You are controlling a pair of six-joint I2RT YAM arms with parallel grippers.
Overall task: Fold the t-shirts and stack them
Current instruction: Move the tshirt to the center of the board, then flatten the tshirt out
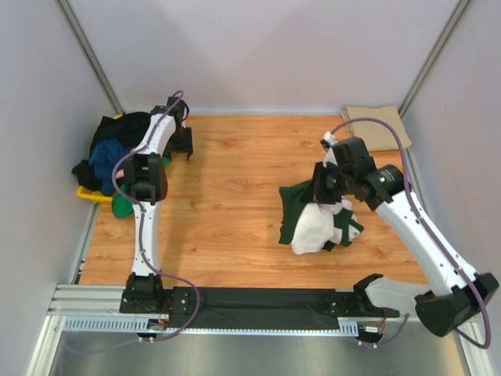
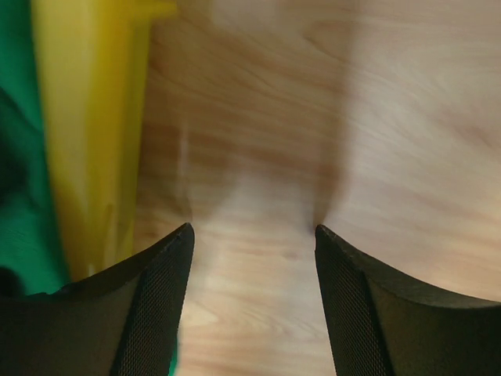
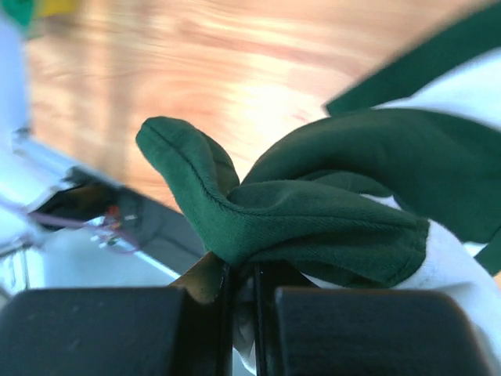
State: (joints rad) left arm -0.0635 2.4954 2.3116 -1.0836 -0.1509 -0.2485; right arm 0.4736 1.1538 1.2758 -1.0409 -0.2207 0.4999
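The cream t-shirt with dark green sleeves (image 1: 317, 223) hangs bunched above the right middle of the table. My right gripper (image 1: 323, 182) is shut on its dark green cloth (image 3: 313, 211), which bulges over the closed fingers in the right wrist view. A plain tan t-shirt (image 1: 377, 129) lies folded at the far right corner. A pile of black, blue and green t-shirts (image 1: 113, 153) sits at the far left. My left gripper (image 1: 182, 145) is open and empty over bare wood (image 2: 250, 235) beside that pile.
A yellow plastic tray (image 1: 92, 196) lies under the pile at the left edge; its wall (image 2: 94, 133) and green cloth (image 2: 19, 157) show in the left wrist view. Grey walls close in the table. A black mat (image 1: 266, 305) runs along the near edge.
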